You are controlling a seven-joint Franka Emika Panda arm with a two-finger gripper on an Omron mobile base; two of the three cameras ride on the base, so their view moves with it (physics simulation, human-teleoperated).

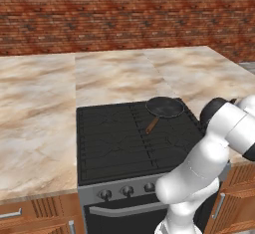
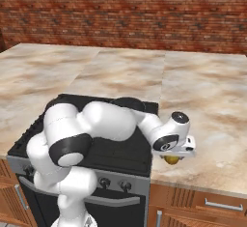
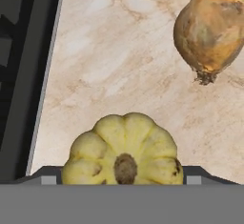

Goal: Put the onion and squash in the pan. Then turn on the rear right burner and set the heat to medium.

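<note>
The pan point(image 1: 164, 107) is round and dark, with a straight brown handle. It sits on the black stove point(image 1: 119, 138), at the back on the right side, and there is nothing inside it. The handle points toward the front of the stove.

The squash point(image 3: 125, 152) is yellow and bumpy, with a little brown dot in its middle. It sits on the marble worktop point(image 3: 119, 61), just beside the edge of the stove. In the hand view it is right between the two dark fingertips point(image 3: 47, 176) of the gripper point(image 3: 123, 175), one on each side. The fingertips look pressed up against its sides, so the gripper seems to be grasping the squash, but the squash hides the spots where they would touch. The squash is not in the pan. In the right base view a bit of yellow peeks out under the white hand point(image 2: 174, 141).

The onion point(image 3: 210, 30) is tan and orange, with a small stem tip. It lies on the worktop a little way past the squash and does not touch it. It is not in the pan either.

Round knobs point(image 1: 127, 190) sit in a row on the front of the stove. I cannot see any words or labels on anything.
</note>
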